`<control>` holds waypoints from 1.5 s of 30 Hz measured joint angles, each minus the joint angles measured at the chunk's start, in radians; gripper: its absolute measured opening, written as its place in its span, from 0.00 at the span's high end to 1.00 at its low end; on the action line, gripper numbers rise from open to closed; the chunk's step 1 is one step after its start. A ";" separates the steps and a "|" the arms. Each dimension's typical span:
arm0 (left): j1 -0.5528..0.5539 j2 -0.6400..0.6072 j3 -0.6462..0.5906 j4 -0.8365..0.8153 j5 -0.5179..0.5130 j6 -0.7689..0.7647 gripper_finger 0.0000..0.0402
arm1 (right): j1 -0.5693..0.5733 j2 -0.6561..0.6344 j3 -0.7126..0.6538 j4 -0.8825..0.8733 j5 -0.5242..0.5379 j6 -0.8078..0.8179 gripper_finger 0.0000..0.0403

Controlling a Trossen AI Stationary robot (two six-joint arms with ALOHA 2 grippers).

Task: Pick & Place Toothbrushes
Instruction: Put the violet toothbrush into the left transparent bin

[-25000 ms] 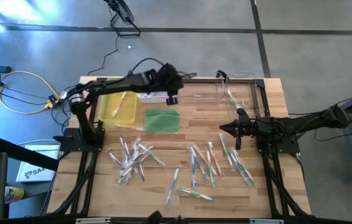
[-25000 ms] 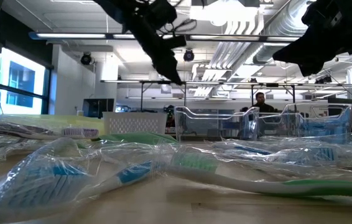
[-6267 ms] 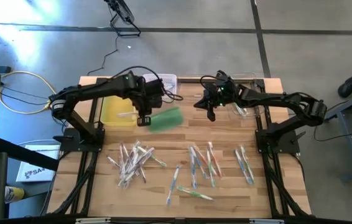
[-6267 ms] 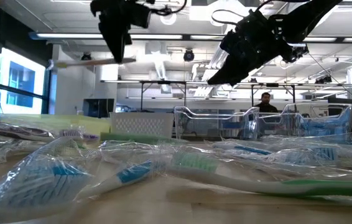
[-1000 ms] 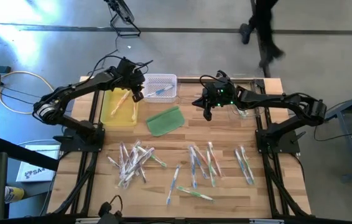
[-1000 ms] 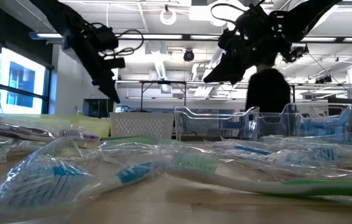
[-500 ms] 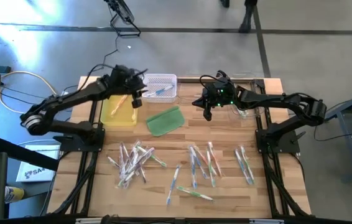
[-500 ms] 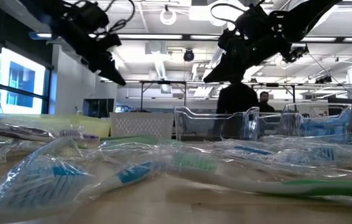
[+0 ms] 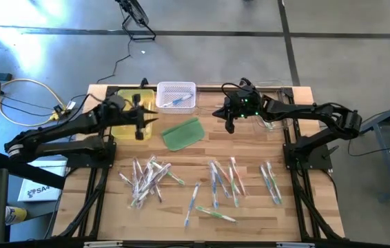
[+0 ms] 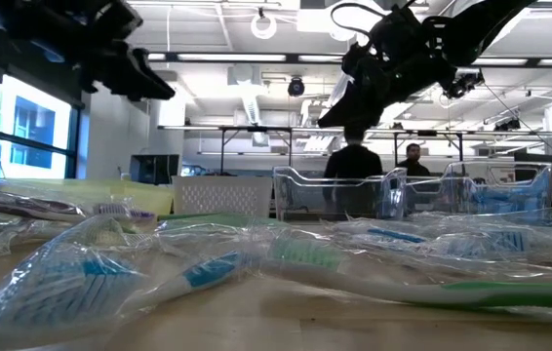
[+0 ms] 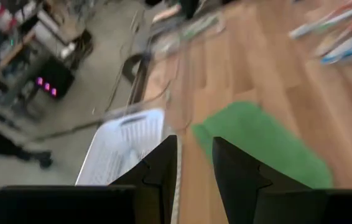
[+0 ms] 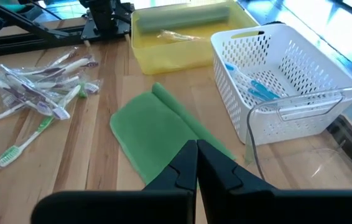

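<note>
Wrapped toothbrushes lie flat on the wooden table in three loose groups: left [image 9: 147, 179], middle [image 9: 222, 182] and right [image 9: 269, 182]. In the white basket [image 9: 176, 96] lie blue toothbrushes [image 12: 254, 84], and a wrapped one [image 12: 176, 35] rests in the yellow bin [image 12: 182, 28]. My left gripper [image 9: 138, 132] hangs over the yellow bin's near right corner, open by a narrow gap [image 11: 194, 168] with nothing in it. My right gripper [image 9: 228, 125] hangs shut and empty [image 12: 196, 155] above the table, right of the green pad [image 9: 182, 133].
A clear bin [image 9: 267, 103] stands at the far right behind my right arm. The green pad lies flat between the two grippers. Bare wood shows between the pad and the toothbrush groups. People stand in the room beyond the table [image 10: 354, 166].
My left gripper has drawn back from beside the white basket toward the table's near-left, across the yellow bin, rolling a little as it went. Its finger gap looks unchanged. My right arm has moved toward the green pad. A person has walked past behind the table.
</note>
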 joint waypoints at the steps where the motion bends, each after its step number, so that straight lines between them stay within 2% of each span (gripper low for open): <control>1: -0.020 -0.021 -0.009 -0.002 0.000 -0.004 0.76 | 0.000 0.000 0.000 0.003 0.000 0.000 1.00; 6: -0.131 -0.083 -0.031 -0.001 0.002 -0.025 0.76 | 0.000 0.000 0.000 0.007 -0.001 0.000 1.00; 18: -0.386 -0.088 -0.032 0.086 0.002 -0.026 0.76 | 0.000 0.000 0.000 0.006 -0.008 -0.001 1.00; 25: -0.492 -0.069 -0.032 0.122 0.002 -0.129 0.76 | 0.000 0.000 0.000 0.005 -0.008 -0.003 1.00; 33: -0.542 -0.035 -0.032 0.191 0.001 -0.348 0.76 | 0.000 0.000 0.000 0.000 -0.008 -0.003 1.00; 45: -0.541 -0.035 -0.032 0.196 -0.001 -0.393 0.76 | 0.000 0.000 0.000 0.000 -0.039 -0.045 1.00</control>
